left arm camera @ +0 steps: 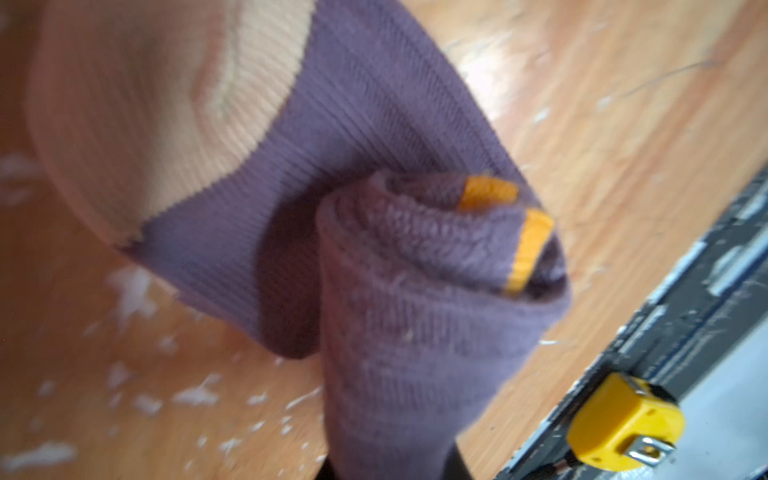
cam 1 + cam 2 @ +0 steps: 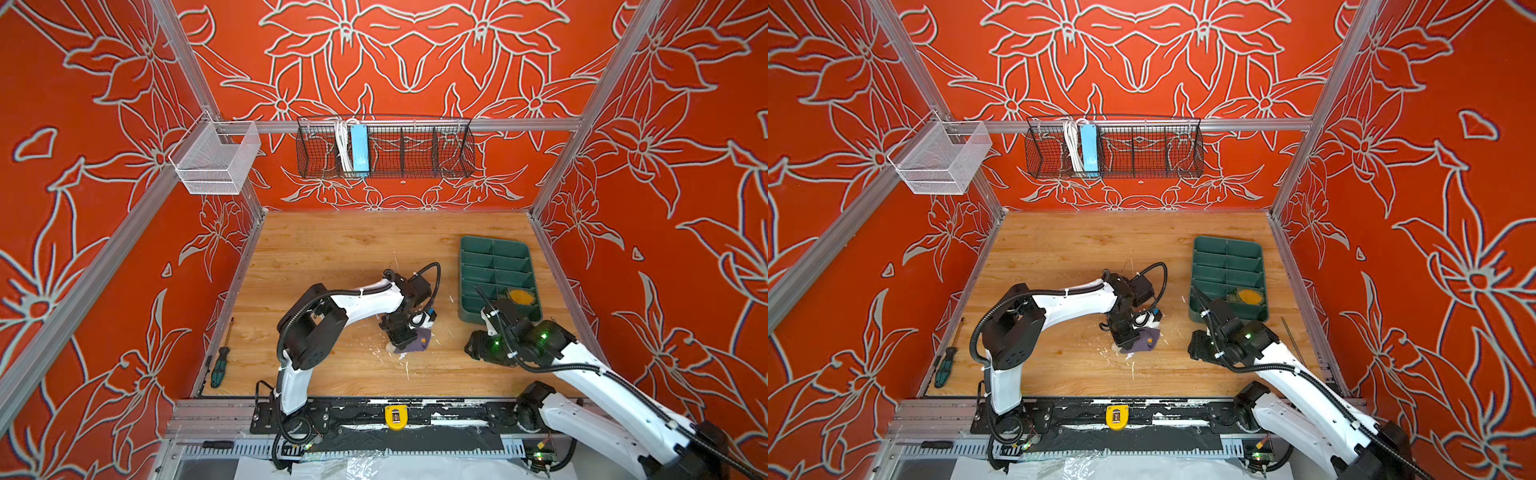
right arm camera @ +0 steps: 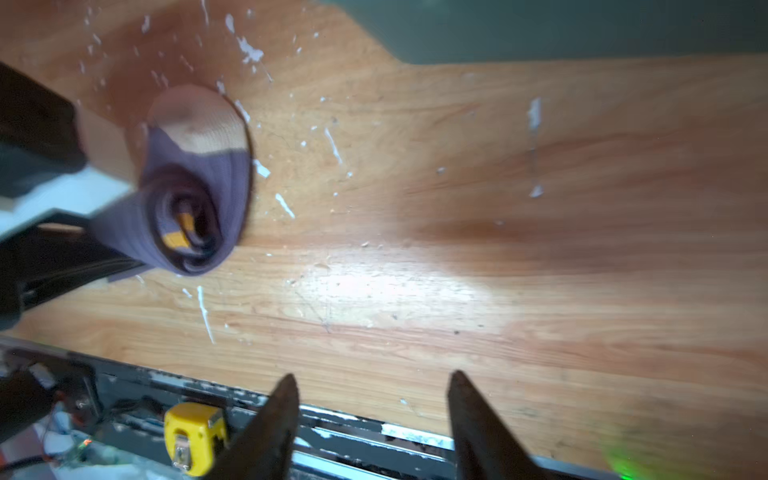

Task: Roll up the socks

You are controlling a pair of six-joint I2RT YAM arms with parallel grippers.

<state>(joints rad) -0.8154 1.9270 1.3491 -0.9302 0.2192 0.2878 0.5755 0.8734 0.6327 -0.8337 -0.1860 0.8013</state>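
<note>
Purple knit, wound into a tight coil: the purple sock (image 1: 415,311) is gripped at one end by the left gripper (image 2: 401,337), jaws clenched on the roll. Spiral layers and a yellow stripe (image 1: 528,249) are exposed at the free end, which points away from that gripper. A loose flap ending in the beige toe (image 1: 124,104) is left unwound beside the coil. Whether the roll rests on the wooden table (image 2: 332,257) or is held just above it cannot be told. White flecks are scattered over the wood under the gripper.

The right gripper (image 3: 372,374) is noted with jaws apart and nothing between its fingers (image 3: 274,415); only bare wood is seen ahead of it. From it, the roll lies off to one side, well apart.

A green tray (image 2: 478,259) is placed just beyond the right gripper. The olive-green sock (image 2: 1250,296) is lodged in a compartment at the tray end nearest that gripper, its mustard part uppermost, partly hidden by the arm.

A yellow block (image 2: 396,417) is fixed on the front rail, in front of both grippers. A screwdriver (image 2: 219,365) is seen at the table edge, well apart from the left gripper, on its outer side.
</note>
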